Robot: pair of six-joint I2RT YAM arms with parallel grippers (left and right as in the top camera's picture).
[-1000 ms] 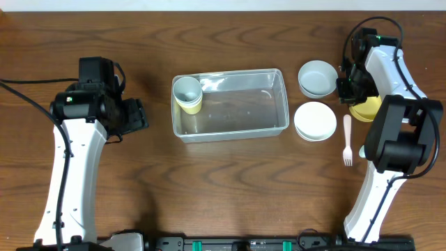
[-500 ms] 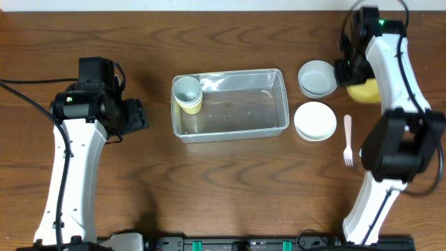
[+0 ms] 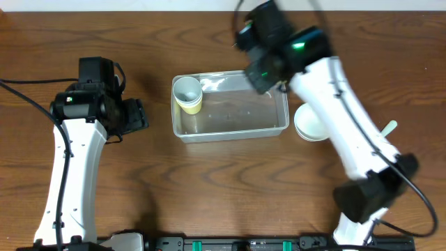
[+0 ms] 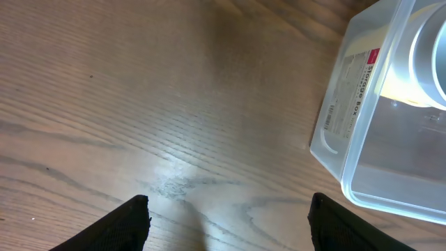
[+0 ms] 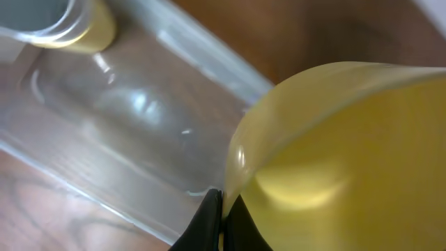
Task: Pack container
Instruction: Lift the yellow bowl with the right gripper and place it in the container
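The clear plastic container (image 3: 230, 132) sits mid-table with a yellow cup holding a white cup (image 3: 187, 94) in its left end. My right gripper (image 5: 223, 209) is shut on the rim of a yellow bowl (image 5: 334, 153) and holds it above the container (image 5: 139, 139). In the overhead view the right gripper (image 3: 268, 71) hovers over the container's back right corner, and the arm hides the bowl. My left gripper (image 4: 226, 209) is open and empty over bare table, left of the container (image 4: 362, 139); it also shows in the overhead view (image 3: 136, 117).
A white bowl (image 3: 310, 125) lies right of the container, partly under my right arm. The tip of a pale spoon (image 3: 391, 127) shows further right. The stacked cups also show in the left wrist view (image 4: 428, 63) and right wrist view (image 5: 70, 21).
My right arm has swung left from the far right of the table, carrying the yellow bowl, to above the container. The left arm has not moved.
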